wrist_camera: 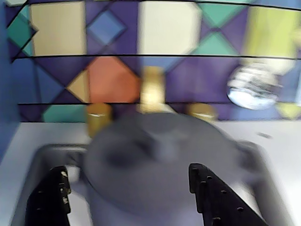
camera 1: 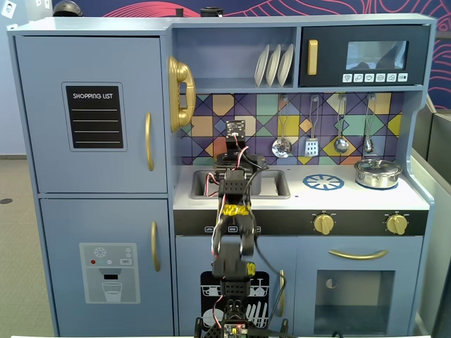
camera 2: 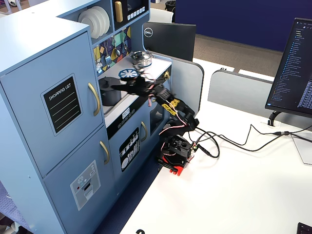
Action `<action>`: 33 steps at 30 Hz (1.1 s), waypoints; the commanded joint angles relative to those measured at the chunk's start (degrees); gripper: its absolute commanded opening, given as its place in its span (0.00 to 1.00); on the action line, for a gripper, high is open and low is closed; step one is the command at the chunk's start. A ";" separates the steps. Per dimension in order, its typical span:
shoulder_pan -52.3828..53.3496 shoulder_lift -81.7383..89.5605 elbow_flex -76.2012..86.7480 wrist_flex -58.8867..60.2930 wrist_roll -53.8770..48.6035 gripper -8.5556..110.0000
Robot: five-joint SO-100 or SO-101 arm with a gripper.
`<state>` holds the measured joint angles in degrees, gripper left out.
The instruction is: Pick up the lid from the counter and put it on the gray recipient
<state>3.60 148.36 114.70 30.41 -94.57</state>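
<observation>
The wrist view is blurred. In it the dark-gray lid with its small center knob lies across the top of the gray recipient, which stands in the sink. My gripper is open just above and in front of the lid, with one black finger at each side and nothing held. In a fixed view, the arm reaches over the counter and the gripper is at the dark pot. In the front fixed view, the gripper and arm hide the pot and lid.
A shiny silver pot with its own lid stands at the counter's right end, beside a blue burner mark. Gold faucet parts rise just behind the sink. Utensils hang on the tiled back wall.
</observation>
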 commanded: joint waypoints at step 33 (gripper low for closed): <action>-5.80 33.66 57.22 51.15 13.71 0.07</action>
<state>-2.20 181.41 171.65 75.23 -79.19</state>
